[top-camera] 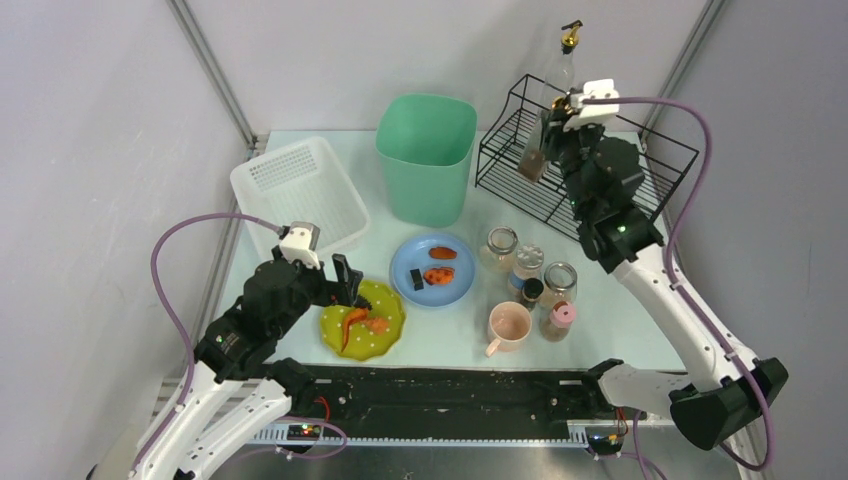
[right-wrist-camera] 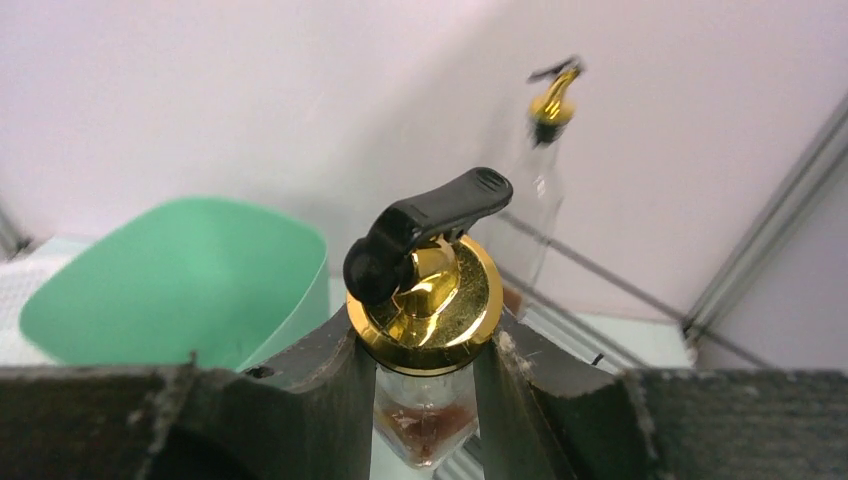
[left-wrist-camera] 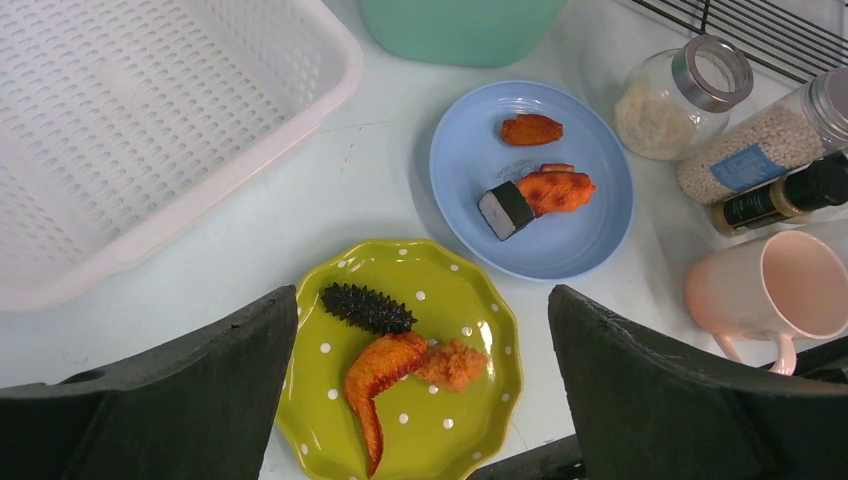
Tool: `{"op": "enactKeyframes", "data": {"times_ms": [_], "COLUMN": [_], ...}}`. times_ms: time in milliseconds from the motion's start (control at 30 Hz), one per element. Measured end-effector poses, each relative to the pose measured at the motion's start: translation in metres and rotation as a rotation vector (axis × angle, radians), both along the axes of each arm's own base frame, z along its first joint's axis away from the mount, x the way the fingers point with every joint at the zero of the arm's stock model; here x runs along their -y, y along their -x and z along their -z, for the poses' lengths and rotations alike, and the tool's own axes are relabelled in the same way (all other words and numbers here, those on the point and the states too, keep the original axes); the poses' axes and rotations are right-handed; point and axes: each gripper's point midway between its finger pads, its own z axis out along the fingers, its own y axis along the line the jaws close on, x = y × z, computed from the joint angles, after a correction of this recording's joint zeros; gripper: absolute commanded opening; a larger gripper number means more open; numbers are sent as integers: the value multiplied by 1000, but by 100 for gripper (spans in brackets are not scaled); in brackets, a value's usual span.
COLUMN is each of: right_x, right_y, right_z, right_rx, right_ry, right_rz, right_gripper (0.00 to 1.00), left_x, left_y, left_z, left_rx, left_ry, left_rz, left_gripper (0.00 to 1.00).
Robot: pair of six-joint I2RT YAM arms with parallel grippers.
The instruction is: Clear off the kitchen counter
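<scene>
Top view: right gripper (top-camera: 556, 115) is clamped on a gold-capped pourer bottle (top-camera: 533, 160), held above the black wire rack (top-camera: 515, 188) at far right, near a second bottle (top-camera: 566, 62). The kitchen counter (top-camera: 600, 330) carries plates, jars and a mug mid-table. Left gripper (top-camera: 347, 280) hovers over the green dotted plate (top-camera: 392, 335).

Left wrist: fingers (left-wrist-camera: 180, 400) stand wide apart with nothing between them. White basket (left-wrist-camera: 150, 120) lies far-left.

Right wrist: jaws pinch the neck under the gold cap (right-wrist-camera: 425, 300).

Judgement: the step in hand is lifting the bottle off the rack. Next it must be lifted clear of the rack.
</scene>
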Motion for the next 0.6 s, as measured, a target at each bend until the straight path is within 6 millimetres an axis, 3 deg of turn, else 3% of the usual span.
{"op": "enactKeyframes", "data": {"times_ms": [133,300,400,600], "right_x": [23,58,80,112], "right_y": [6,-2,-15,-48], "right_z": [-44,-79,-90,-90], "right_rx": [70,119,131,109], "right_ry": [10,15,18,33], "right_rz": [85,207,280,366], "right_gripper": [0,0,0,0], "left_x": [0,1,1,3], "left_y": [0,0,1,0], "left_z": [0,0,0,2], "left_rx": [0,-1,-3,-11], "left_ry": [0,1,2,0], "left_rz": [2,3,8,15], "left_gripper": [98,98,98,98]}}
